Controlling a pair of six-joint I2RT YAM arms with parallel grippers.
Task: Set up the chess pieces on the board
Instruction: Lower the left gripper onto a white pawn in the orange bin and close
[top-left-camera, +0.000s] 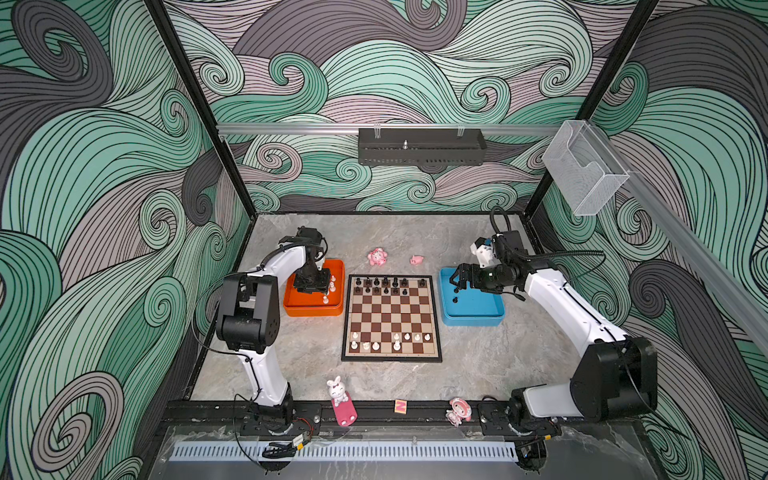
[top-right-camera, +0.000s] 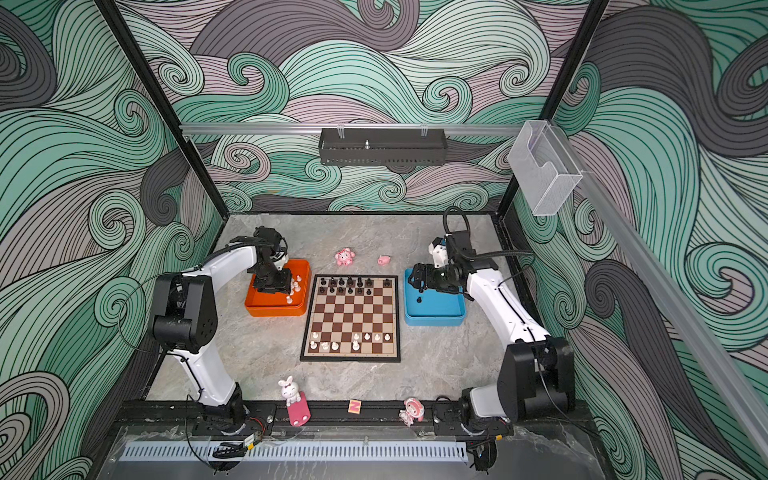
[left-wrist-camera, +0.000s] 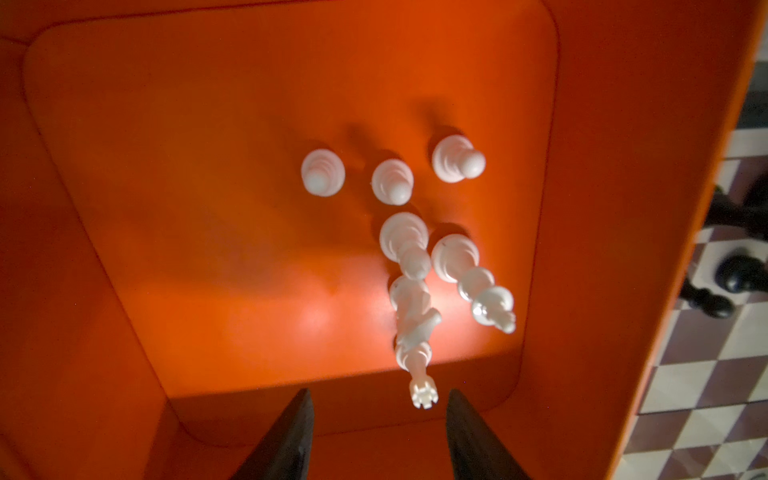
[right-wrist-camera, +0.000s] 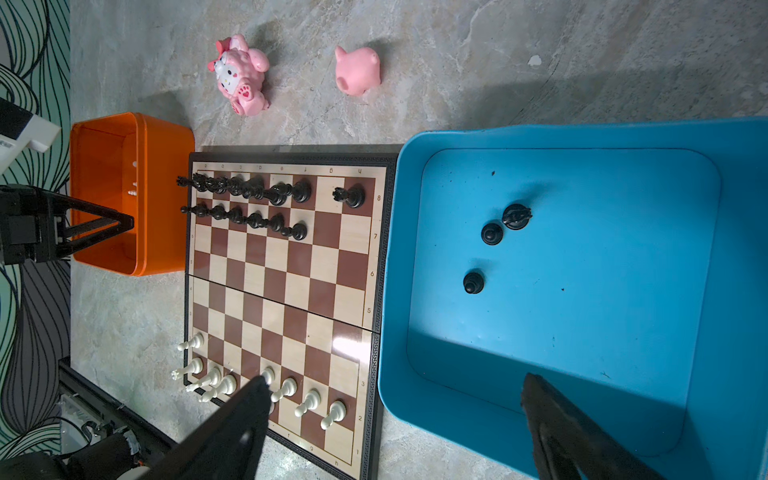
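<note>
- The board (top-left-camera: 391, 316) lies on the table between the orange tray (top-left-camera: 313, 311) and the blue tray (top-left-camera: 473, 321).
- Black chess pieces (top-left-camera: 386, 284) stand on its far 2 rows, white chess pieces (top-left-camera: 397, 338) on the near 2.
- The left gripper (left-wrist-camera: 378, 399) is down in the orange tray with its jaws apart. A white rook (left-wrist-camera: 417, 365) has its top between them, unclamped.
- The right gripper (right-wrist-camera: 392, 382) hangs by the blue tray, jaws wide apart and empty.
- 3 black pieces (right-wrist-camera: 492, 233) stand inside that tray.

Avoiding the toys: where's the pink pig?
In both top views the pink pig sits beyond the far edge of the board, between the pink kitty figurine and the blue tray.
</note>
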